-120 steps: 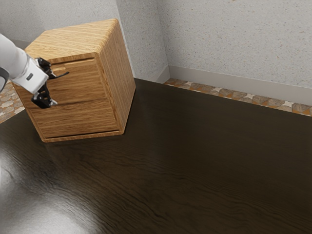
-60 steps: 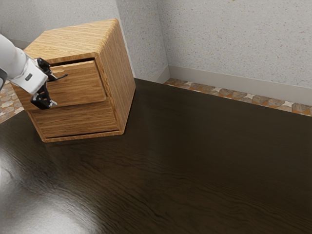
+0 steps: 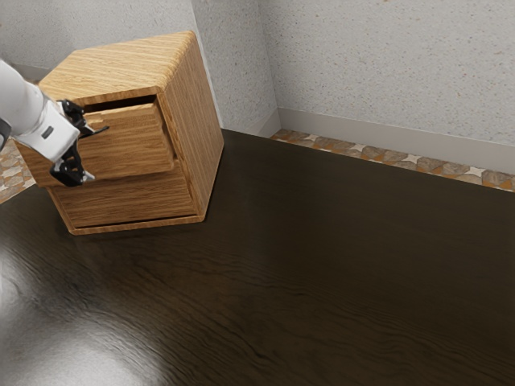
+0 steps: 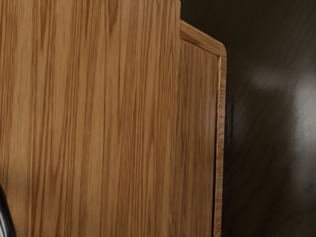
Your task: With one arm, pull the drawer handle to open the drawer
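A wooden cabinet (image 3: 189, 96) with two drawers stands on the dark tabletop at the exterior view's upper left. Its top drawer (image 3: 133, 141) is pulled partway out, leaving a dark gap above its front. A thin dark handle (image 3: 98, 128) sticks out of that front. My black gripper (image 3: 72, 141) is at the drawer's left part, open, with one finger above the handle's line and one well below it. In the wrist view the drawer front (image 4: 89, 118) is close before the hand, with the cabinet's frame (image 4: 197, 138) behind it.
The glossy dark tabletop (image 3: 322, 265) spreads wide in front of and to the exterior view's right of the cabinet. A speckled wall (image 3: 386, 56) with a pale baseboard runs behind. A strip of patterned tiles (image 3: 451, 167) lies along the baseboard.
The top drawer went from flush to partly pulled out. My hand moved a little toward the exterior view's left with it, and the gap above the drawer front widened.
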Available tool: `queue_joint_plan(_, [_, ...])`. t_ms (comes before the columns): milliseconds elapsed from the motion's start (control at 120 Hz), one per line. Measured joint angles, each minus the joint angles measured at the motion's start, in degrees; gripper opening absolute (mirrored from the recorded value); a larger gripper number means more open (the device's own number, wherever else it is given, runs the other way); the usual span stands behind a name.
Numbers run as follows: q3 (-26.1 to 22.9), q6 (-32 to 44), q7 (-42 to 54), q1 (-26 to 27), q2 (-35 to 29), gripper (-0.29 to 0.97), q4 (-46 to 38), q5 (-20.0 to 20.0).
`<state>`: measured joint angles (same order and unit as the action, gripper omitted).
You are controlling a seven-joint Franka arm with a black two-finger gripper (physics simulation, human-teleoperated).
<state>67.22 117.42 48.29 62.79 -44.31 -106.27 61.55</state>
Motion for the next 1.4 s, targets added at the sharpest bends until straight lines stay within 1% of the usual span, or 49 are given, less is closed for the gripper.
queue_joint_plan(117, [-0.1,0.3,-0.2,-0.5,0.0,0.69,-0.7,-0.2])
queue_joint_plan(192, [-0.7,0.4,-0.3,-1.2,0.1,0.64,-1.0,-0.4])
queue_joint_plan(308, [-1.4,0.5,-0.5,-2.0,0.8,0.6,-1.4,-1.1])
queue_joint_plan(492, [-3.0,1.3,-0.8,-4.5,1.0,0.63,-3.3,-1.7])
queue_joint_plan(542, [-3.9,1.4,-0.9,-5.6,1.0,0.61,-4.0,-1.9])
queue_joint_plan(675, [-6.1,2.2,-1.1,-8.9,0.8,0.65,-6.6,-2.1])
queue_joint_plan(833, [-8.6,3.1,-1.4,-12.2,0.6,0.66,-8.8,-2.9])
queue_joint_plan(900, [-9.7,3.4,-1.6,-13.5,0.6,0.63,-9.6,-3.2])
queue_joint_plan(967, [-11.0,3.7,-1.7,-15.1,0.5,0.63,-10.6,-3.6])
queue_joint_plan(1125, [-12.2,4.6,-2.0,-16.9,0.5,0.66,-12.3,-4.3])
queue_joint_plan(1225, [-14.2,5.0,-2.3,-19.2,0.5,0.63,-13.6,-4.6])
queue_joint_plan(1400, [-17.8,5.7,-2.7,-23.8,0.3,0.67,-16.5,-6.0])
